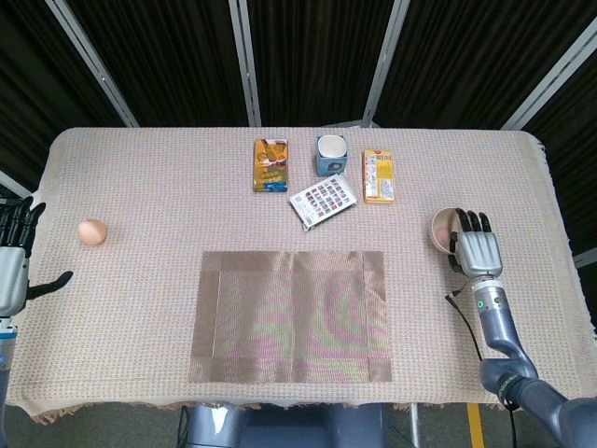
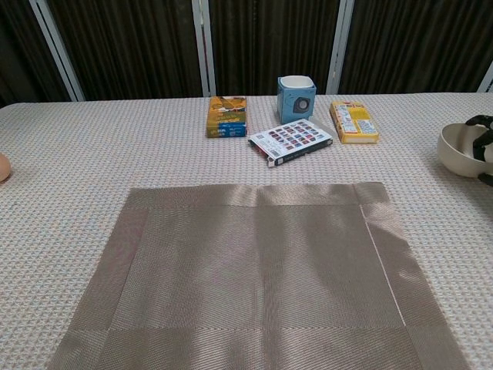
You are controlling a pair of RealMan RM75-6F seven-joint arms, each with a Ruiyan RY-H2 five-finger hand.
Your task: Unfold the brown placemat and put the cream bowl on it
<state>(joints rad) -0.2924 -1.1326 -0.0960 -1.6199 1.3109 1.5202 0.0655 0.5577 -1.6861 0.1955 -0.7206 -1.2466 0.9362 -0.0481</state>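
Observation:
The brown placemat [image 1: 291,315] [image 2: 254,277] lies spread flat on the near middle of the table. The cream bowl [image 1: 444,230] [image 2: 459,150] stands on the cloth to its right, off the mat. My right hand [image 1: 474,248] [image 2: 484,139] is at the bowl's right side, with its fingers reaching over the rim into the bowl. Whether they grip the rim is not clear. At the table's left edge my left hand [image 1: 13,261] is held up with fingers spread and holds nothing; the chest view does not show it.
A brown egg [image 1: 91,231] [image 2: 2,166] lies at the far left. Behind the mat stand an orange box [image 1: 270,164], a blue-and-white cup [image 1: 331,154], a yellow box [image 1: 378,176] and a flat patterned pack [image 1: 324,200]. The woven tablecloth [image 1: 140,187] covers the table.

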